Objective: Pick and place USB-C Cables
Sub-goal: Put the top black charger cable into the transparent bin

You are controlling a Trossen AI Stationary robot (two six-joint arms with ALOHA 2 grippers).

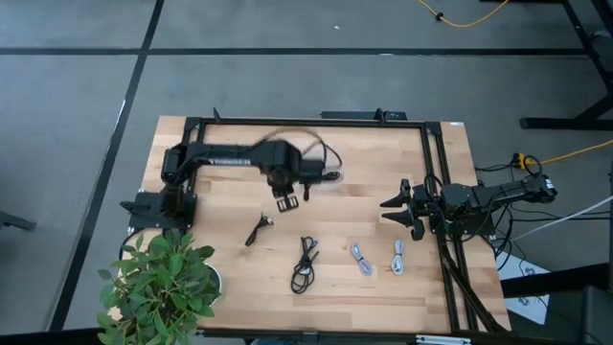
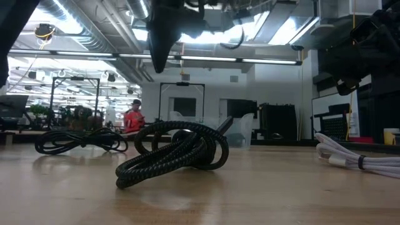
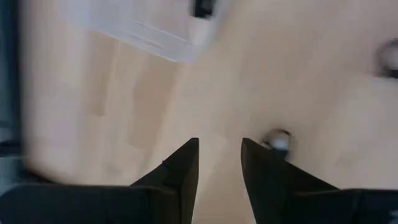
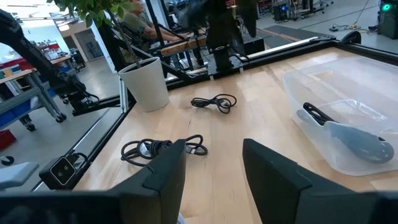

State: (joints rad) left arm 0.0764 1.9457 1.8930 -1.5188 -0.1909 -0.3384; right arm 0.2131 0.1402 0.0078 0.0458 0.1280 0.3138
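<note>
Four USB-C cables lie on the wooden table: a small black bundle point(image 1: 257, 230), a longer black one point(image 1: 305, 264) and two light grey ones point(image 1: 360, 257) point(image 1: 398, 257). A fifth black cable point(image 4: 318, 116) lies inside a clear plastic bin point(image 4: 348, 158) on the far part of the table. My left gripper point(image 1: 285, 201) point(image 3: 219, 162) hangs open above bare wood between the bin and the small black bundle, holding nothing. My right gripper point(image 1: 393, 211) point(image 4: 211, 168) waits open near the table's right edge, pointing left across the table.
A potted plant in a white pot point(image 1: 158, 283) point(image 4: 146, 81) stands at the table's near left corner. A black frame rail point(image 1: 436, 192) runs along the right side. In the low view a black cable point(image 2: 175, 153) lies closest. A person in red point(image 2: 132, 117) stands far behind.
</note>
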